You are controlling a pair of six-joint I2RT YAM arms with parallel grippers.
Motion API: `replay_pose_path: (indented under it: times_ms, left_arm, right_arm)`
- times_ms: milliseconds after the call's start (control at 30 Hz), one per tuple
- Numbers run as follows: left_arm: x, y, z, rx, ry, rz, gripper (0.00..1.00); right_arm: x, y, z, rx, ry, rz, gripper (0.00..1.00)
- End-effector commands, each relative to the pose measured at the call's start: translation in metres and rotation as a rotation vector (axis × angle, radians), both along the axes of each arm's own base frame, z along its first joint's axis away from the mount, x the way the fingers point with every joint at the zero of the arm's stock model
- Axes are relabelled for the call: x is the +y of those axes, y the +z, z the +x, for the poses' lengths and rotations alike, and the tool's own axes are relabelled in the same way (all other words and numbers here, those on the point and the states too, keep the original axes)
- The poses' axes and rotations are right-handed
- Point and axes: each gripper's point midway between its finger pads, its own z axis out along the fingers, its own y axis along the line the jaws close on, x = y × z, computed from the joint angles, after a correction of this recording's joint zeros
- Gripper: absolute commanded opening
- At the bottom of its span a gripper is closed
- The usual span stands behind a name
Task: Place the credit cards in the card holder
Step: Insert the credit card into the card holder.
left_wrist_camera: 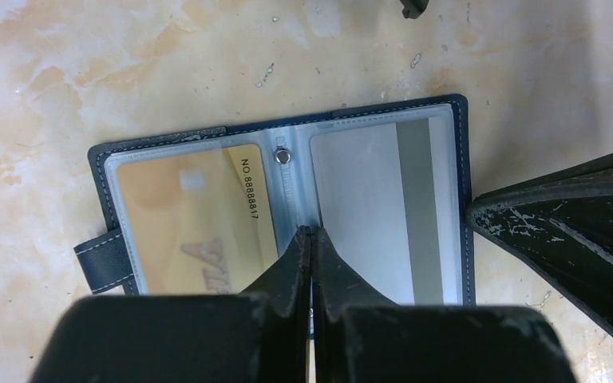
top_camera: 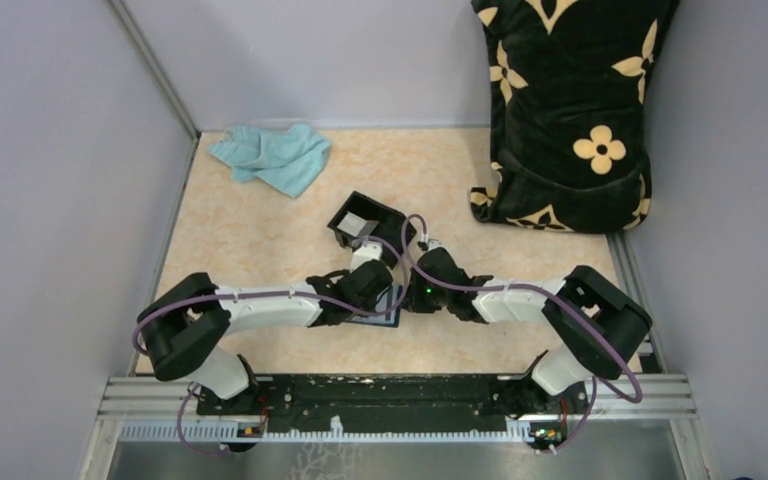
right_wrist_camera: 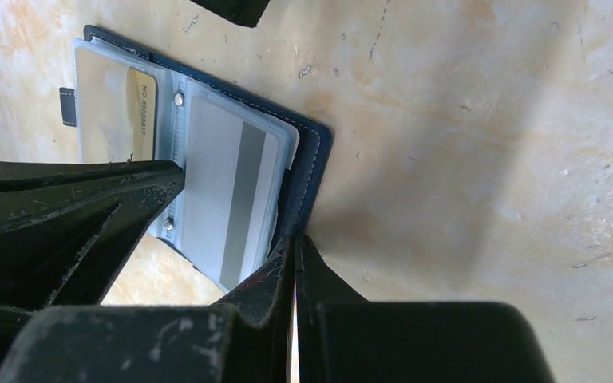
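The navy-blue card holder [left_wrist_camera: 462, 159] lies open and flat on the table. An orange-yellow credit card [left_wrist_camera: 191, 215] sits under its left clear sleeve. A grey-white credit card [left_wrist_camera: 367, 207] with a grey stripe sits under the right sleeve. My left gripper [left_wrist_camera: 312, 233] is shut, with its tips on the holder's middle fold below the silver snap [left_wrist_camera: 284, 155]. My right gripper [right_wrist_camera: 294, 242] is shut and empty, with its tips at the holder's right edge [right_wrist_camera: 310, 171]. In the top view both grippers meet over the holder [top_camera: 388, 314].
A black square open-topped box [top_camera: 365, 222] stands just behind the holder with something pale inside it. A teal cloth [top_camera: 272, 157] lies at the back left. A black bag with cream flowers [top_camera: 570, 110] stands at the back right. Walls close in both sides.
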Motion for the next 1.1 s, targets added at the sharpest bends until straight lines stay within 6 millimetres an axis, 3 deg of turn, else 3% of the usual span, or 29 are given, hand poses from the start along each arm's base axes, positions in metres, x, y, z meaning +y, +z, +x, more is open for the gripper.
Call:
replay_pose_path:
  times_ms: [0,300,567,733,833,1067]
  left_arm:
    - [-0.016,0.008,-0.001,-0.007,-0.056,-0.081,0.00]
    - [-0.024,0.020,-0.001,-0.025,-0.076,-0.130,0.00]
    - [0.001,0.055,0.012,-0.125,0.066,-0.140,0.07]
    - [0.020,0.076,0.013,-0.175,0.156,-0.179,0.16]
    - [0.038,0.073,0.008,-0.169,0.212,-0.158,0.24]
    - [0.071,0.039,-0.017,-0.057,0.343,-0.118,0.35]
  right_arm:
    - [0.018,0.019,0.014,-0.057,0.009,0.056,0.00]
    - [0.012,0.016,0.017,-0.060,-0.010,0.029,0.00]
    - [0.000,0.023,0.022,-0.078,-0.043,0.030,0.00]
    - [-0.001,0.025,0.020,-0.082,-0.043,0.034,0.09]
    - [-0.002,0.026,0.019,-0.084,-0.037,0.036,0.22]
    - [0.002,0.027,0.014,-0.073,-0.009,0.058,0.43]
